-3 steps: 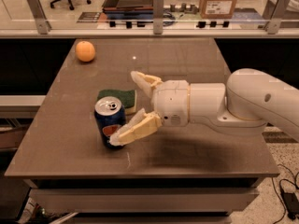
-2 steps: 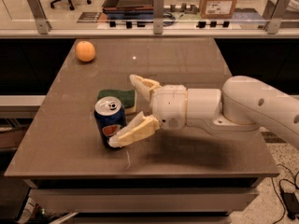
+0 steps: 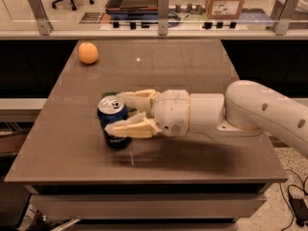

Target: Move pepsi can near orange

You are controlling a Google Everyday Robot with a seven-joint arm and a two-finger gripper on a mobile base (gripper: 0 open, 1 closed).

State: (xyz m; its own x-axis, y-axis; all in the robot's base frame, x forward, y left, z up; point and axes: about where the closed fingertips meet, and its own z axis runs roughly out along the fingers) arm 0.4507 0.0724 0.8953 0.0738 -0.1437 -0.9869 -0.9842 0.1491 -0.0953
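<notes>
On the table [image 3: 202, 76] we see the arm [image 3: 260, 112] reaching in from the right, its gripper [image 3: 114, 112] with fingers [image 3: 134, 128] closing on the upright can [image 3: 111, 106] between them, one behind, one in front, the orange [image 3: 88, 52] well apart, far-left.

pepsi can [image 3: 112, 141] upright, between tool's open fingers; orange [image 3: 88, 52] far-left.

Arm stretched leftward, tool [image 3: 112, 112] low, closing.
</notes>
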